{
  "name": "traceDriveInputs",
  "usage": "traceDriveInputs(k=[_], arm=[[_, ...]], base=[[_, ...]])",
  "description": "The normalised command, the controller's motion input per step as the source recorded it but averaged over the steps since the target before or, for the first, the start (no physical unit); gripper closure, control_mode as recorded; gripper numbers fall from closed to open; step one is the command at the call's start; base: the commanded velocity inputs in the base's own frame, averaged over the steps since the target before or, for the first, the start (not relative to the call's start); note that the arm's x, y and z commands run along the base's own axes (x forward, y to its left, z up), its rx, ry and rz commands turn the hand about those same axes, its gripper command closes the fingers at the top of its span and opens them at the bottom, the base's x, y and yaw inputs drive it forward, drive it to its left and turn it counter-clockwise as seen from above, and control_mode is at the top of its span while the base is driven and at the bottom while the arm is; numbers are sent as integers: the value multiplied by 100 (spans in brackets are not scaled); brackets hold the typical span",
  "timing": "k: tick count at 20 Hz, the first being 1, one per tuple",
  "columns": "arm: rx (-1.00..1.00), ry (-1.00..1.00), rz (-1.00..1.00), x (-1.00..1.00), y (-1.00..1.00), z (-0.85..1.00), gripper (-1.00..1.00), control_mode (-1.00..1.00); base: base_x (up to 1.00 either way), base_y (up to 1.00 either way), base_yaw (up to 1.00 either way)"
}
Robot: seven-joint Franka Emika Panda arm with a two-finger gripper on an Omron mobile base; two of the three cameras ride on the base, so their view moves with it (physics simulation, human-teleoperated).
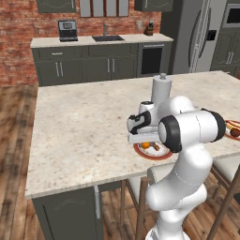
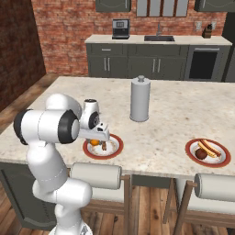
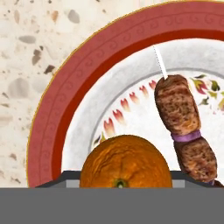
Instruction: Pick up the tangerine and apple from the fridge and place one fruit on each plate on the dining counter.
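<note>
Lower centre of the hand view: the tangerine (image 3: 125, 162), bright orange with dimpled skin, just beyond the gripper (image 2: 97, 140). It rests on the red-rimmed plate (image 3: 65, 92), left of a meat skewer (image 3: 183, 127).

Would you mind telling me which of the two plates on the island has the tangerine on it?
The left plate under the claw, with the tangerine and a meat skewer; the right plate holds a hot dog.

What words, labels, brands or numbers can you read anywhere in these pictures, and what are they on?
None can be read.
The plate carries scroll and flower patterns on its red rim, no lettering.
The coffee machine and the fridge dispenser panel show no legible marks at this size.
The tangerine and the skewer are unmarked.
</note>
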Motion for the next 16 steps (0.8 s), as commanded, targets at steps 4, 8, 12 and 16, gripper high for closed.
traceDriveInputs(k=[4,8,12,16], arm=[[0,0,0,-1,0,0,-100,-100],[0,1,0,-12,0,0,-100,-100],[0,4,0,-11,-1,9,-100,-100],[0,5,0,-25,-18,46,-100,-100]], base=[[0,0,0],[0,0,0],[0,0,0],[0,0,0]])
